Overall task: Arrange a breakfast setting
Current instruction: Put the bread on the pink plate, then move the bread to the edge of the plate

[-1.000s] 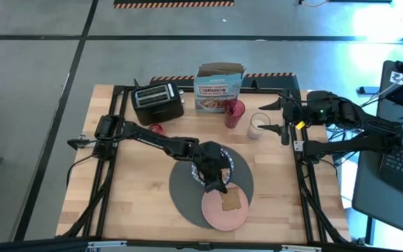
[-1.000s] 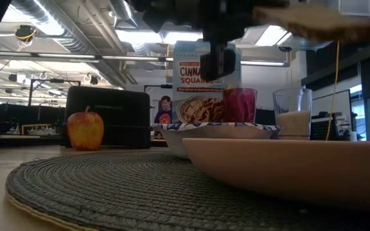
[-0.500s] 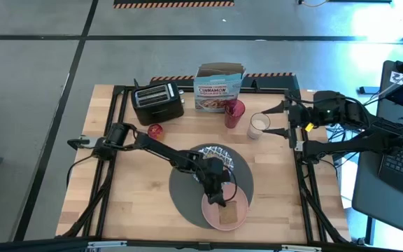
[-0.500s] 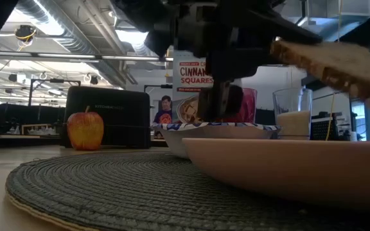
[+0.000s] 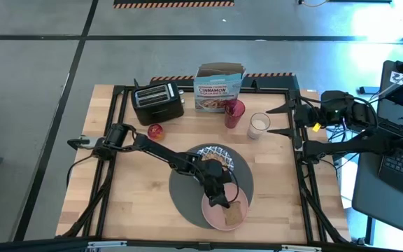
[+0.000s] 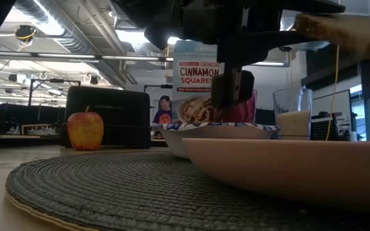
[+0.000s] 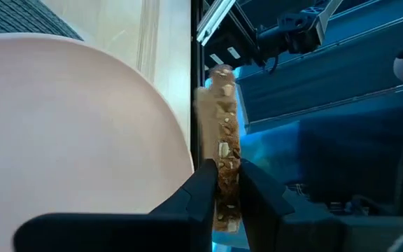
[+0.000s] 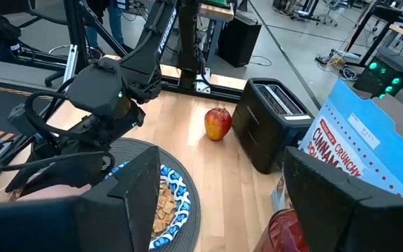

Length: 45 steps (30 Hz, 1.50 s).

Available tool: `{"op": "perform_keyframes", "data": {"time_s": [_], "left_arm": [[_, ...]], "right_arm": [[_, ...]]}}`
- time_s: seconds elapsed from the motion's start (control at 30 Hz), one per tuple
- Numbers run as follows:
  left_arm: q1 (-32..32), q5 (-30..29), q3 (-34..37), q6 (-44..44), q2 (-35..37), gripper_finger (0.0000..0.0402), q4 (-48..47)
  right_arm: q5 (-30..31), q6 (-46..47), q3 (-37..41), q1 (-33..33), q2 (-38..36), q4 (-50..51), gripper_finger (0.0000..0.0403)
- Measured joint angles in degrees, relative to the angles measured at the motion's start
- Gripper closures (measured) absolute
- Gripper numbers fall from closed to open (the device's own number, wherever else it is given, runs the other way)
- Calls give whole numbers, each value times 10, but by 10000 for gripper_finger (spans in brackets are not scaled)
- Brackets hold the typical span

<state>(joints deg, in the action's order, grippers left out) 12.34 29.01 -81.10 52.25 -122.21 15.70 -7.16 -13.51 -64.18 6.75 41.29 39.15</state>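
Left gripper over the salmon-pink round plate, fingers clamped on a slice of brown toast held edge-on above the plate's surface, not lying flat on it. Plate sits on the round dark-grey woven mat, just beside the blue-and-white patterned bowl of cereal. Red tumbler and milk glass stand near the cereal bag. Right gripper hangs beside the milk glass, fingers spread wide, holding nothing.
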Motion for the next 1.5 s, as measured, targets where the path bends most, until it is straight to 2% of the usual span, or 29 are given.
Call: {"op": "perform_keyframes", "data": {"time_s": [0.23,0.37,0.63,0.8,1.0,1.17,1.33,1.5], "left_arm": [[0,-18,0,2,0,286,6],[-3,-29,0,7,0,270,8],[-11,20,-6,77,2,285,0],[23,21,-33,77,3,331,-30],[58,-88,-42,76,3,395,-59],[72,-209,-42,82,3,401,-79],[108,-299,-42,116,3,401,-202],[141,-397,-42,122,3,401,-273]], "right_arm": [[0,1,0,0,-1,0,155],[0,-2,0,0,-1,0,155],[0,-2,0,0,-1,0,155],[0,-3,0,0,-1,0,155],[0,-3,0,0,-1,6,155],[-2,-3,0,0,1,6,155],[-15,-3,0,0,1,20,155],[-25,-21,0,0,1,25,155]]}}
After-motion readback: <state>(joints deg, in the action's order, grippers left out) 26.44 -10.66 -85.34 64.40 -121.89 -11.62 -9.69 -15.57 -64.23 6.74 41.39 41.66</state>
